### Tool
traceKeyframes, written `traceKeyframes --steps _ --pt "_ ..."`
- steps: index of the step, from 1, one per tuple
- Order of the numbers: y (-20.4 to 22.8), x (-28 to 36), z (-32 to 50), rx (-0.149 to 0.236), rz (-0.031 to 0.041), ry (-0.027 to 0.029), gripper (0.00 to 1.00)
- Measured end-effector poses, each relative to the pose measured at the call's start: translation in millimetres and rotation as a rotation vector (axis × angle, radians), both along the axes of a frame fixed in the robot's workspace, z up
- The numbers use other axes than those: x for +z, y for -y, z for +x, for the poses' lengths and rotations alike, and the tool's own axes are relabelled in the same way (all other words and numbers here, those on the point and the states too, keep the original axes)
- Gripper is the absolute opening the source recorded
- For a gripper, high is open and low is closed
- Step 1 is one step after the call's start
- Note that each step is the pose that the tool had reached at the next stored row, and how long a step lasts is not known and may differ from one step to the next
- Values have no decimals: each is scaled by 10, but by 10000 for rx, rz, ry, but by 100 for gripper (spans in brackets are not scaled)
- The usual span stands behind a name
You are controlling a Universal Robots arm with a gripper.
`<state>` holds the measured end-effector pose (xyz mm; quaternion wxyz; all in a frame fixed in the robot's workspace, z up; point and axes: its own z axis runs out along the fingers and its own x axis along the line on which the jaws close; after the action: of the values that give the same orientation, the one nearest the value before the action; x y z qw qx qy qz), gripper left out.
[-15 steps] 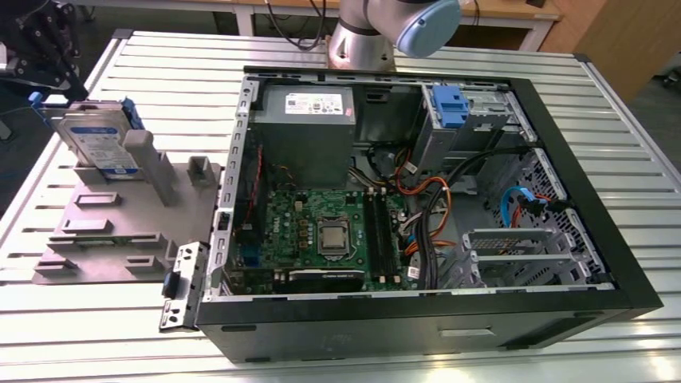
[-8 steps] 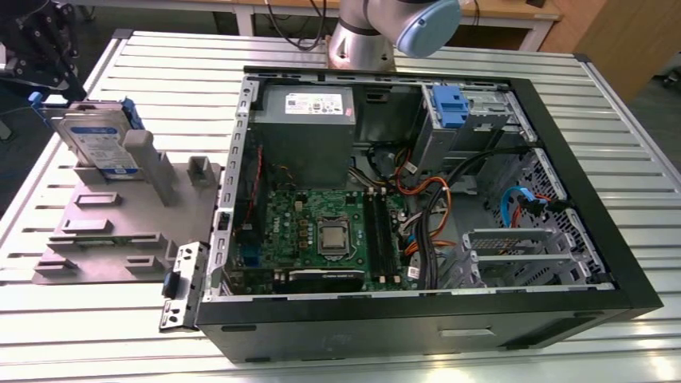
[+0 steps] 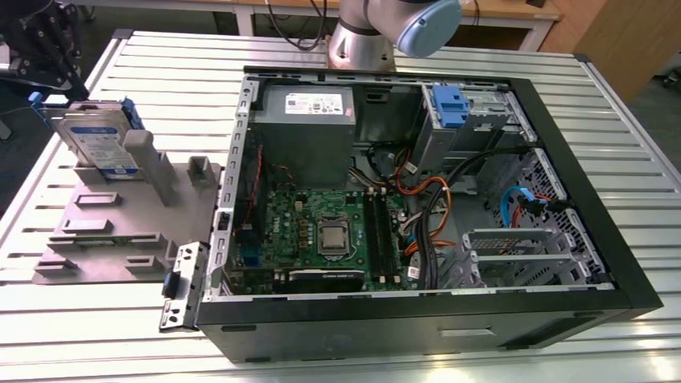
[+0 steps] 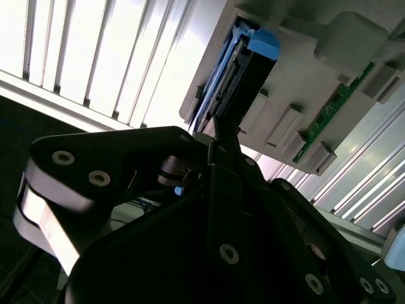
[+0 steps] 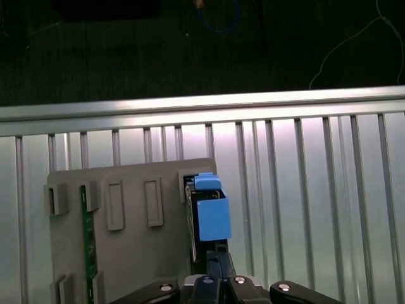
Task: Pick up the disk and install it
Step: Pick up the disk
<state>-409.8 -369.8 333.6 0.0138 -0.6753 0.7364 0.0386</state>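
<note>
1. Exterior view. The flat silver-grey metal hard disk with its white-and-blue label and blue plastic side rails (image 3: 94, 142) stands on edge in a slot of the grey plastic holder block (image 3: 117, 214). The block sits on the slatted metal table (image 3: 181, 64), to the exterior view's left of the open black computer case (image 3: 426, 315). The black pincer (image 3: 53, 68) hangs just above the disk's far end. Inside the case there's a grey power-supply box (image 3: 303, 132) and a bare blue plastic bracket (image 3: 451, 108).
2. Second wrist view. The pincer (image 4: 221, 136) reaches right up to the disk (image 4: 237, 88), which is seen edge-on here. I can't tell whether they touch.
3. First wrist view. Looking down on the holder block (image 5: 133, 266), the disk's blue rail (image 5: 211, 215) faces up, with the pincer (image 5: 217, 266) just beside its end. Whether the pincer is open or closed, I can't tell.
</note>
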Motion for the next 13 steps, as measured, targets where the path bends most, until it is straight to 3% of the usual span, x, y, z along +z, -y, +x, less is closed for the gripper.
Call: traceKeyframes --steps 13 --pt "14 -17 1 0 0 1 11"
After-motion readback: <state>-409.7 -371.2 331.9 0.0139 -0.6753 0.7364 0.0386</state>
